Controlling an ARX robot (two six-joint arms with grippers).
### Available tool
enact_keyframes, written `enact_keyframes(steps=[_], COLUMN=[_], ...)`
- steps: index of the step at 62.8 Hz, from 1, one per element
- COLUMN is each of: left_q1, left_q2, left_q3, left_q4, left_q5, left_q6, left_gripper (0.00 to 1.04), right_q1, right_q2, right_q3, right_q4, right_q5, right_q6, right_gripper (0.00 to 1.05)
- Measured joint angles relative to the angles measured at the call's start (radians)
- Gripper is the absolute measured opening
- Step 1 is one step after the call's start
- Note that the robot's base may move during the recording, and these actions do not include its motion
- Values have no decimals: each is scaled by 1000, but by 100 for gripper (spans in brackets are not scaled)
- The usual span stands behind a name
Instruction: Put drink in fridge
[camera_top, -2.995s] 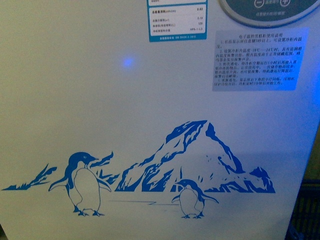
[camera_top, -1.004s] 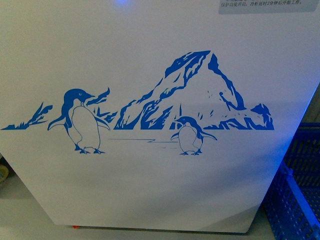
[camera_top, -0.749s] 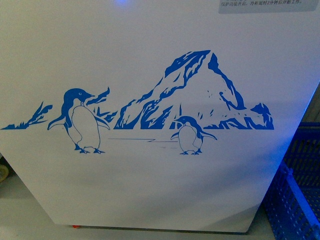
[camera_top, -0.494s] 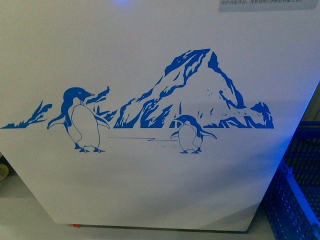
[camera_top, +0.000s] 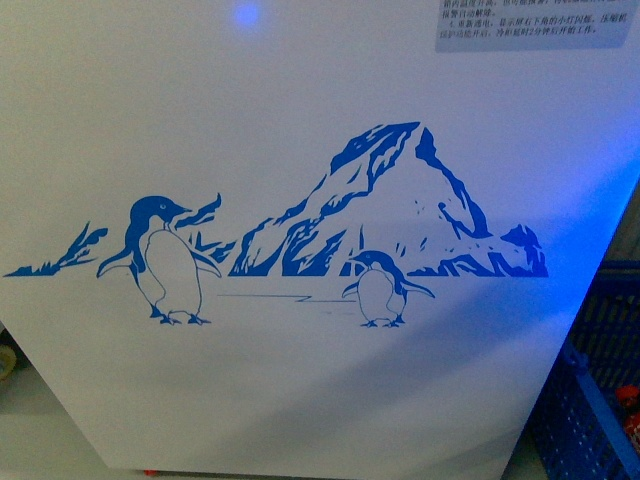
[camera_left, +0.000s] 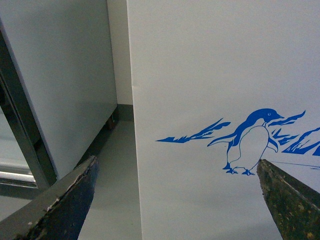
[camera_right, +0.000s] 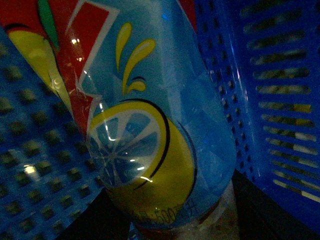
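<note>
Penguin decal (camera_top: 400, 200) sits lower in front view than before. My left gripper (camera_left: 177, 166): apart, empty, facing fridge (camera_top: 300, 110); drink (camera_right: 150, 125) lies in blue crate (camera_right: 280, 100). Right gripper's state I cannot tell. Risk: slick tapered bottle slipping.

Ahead of me stands the white penguin-decal fridge (camera_top: 300, 120); right of it the blue slotted plastic crate (camera_top: 590, 400) holds the lemon-label plastic bottle (camera_right: 150, 140); left of it, a grey metal cabinet (camera_left: 60, 85).
</note>
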Motion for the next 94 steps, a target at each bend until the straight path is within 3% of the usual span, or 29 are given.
enact_keyframes(steps=[34, 45, 61, 75, 94], left_q1=[0, 0, 0, 0, 0], left_q2=[0, 0, 0, 0, 0], left_q3=[0, 0, 0, 0, 0], left_q4=[0, 0, 0, 0, 0], left_q5=[0, 0, 0, 0, 0], left_q6=[0, 0, 0, 0, 0], left_gripper=[97, 97, 97, 97, 97], right_q1=[48, 54, 129, 239, 369], right_q2=[-772, -1235, -1705, -2010, -2309], right_q3=[-484, -620, -558, -569, -657], right_q4=[40, -66, -220, -216, -375], right_q5=[-164, -273, -378, -288, -126], right_q6=[-8, 16, 50, 24, 44], right_gripper=[43, 43, 43, 43, 43])
